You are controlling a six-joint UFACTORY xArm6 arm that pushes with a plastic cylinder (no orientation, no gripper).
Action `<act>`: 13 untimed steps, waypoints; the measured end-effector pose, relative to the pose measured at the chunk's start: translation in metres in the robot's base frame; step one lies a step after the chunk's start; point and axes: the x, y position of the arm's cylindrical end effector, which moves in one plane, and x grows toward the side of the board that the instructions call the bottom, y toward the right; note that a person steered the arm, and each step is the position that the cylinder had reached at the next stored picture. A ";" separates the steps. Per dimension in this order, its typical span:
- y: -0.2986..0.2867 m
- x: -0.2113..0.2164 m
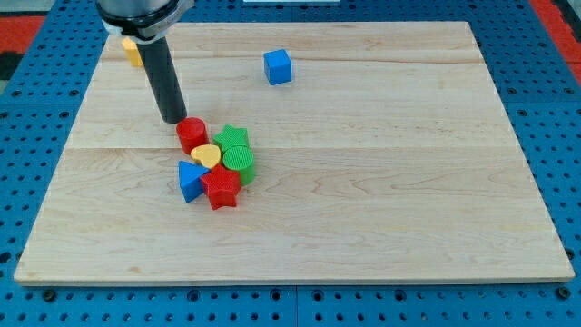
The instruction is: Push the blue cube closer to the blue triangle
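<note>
Just tip point(172, 121) beside red cylinder point(192, 135).

blue cube point(279, 66) | blue triangle point(189, 179) | red star point(221, 188) | pale wood board point(408, 163)

- My rod point(162, 77) comes down from the view's top left, leaning slightly.
- My tip point(173, 121) meets the board, left of centre, in the upper half.

Honestly not much arm is showing here: a chunky dark grey housing is peeking in along the view's top edge, and a straight, smooth, glossy black cylindrical rod is hanging off it, ending in my tip point(172, 121), blunt and flat.
</note>
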 end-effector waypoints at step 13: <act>0.024 -0.099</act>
